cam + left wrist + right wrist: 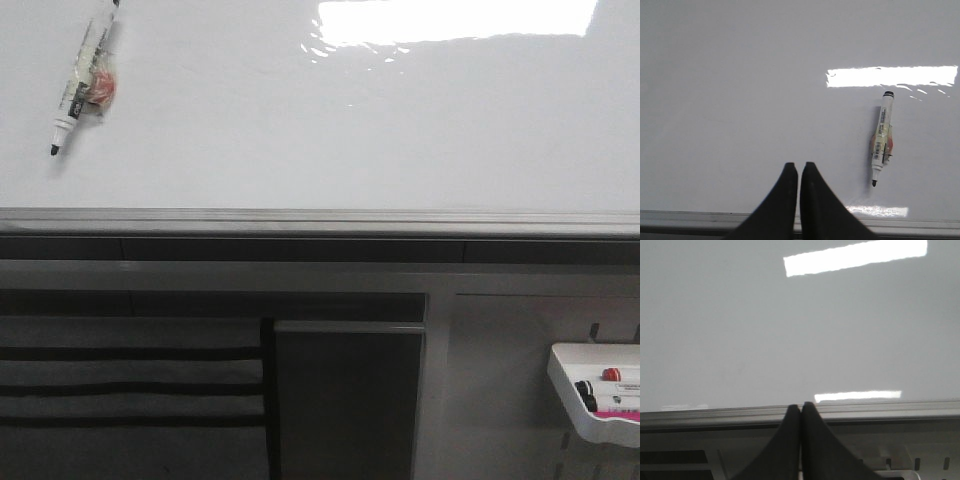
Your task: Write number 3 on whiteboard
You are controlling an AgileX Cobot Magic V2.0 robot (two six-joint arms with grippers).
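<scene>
A light, stiff, slick marker lies uncapped on the blank whiteboard — best pinched mid-barrel, at its taped band. Left gripper and right gripper — both closed, empty.

A white marker tray sits low at the front view's right edge, holding markers with red, black and pink parts. Far up-left of the tray lies an uncapped black-tipped marker, something orange taped to its barrel.

The whiteboard fills the upper frame, glossy white, grey edge strip below, bright glare upper right.
</scene>
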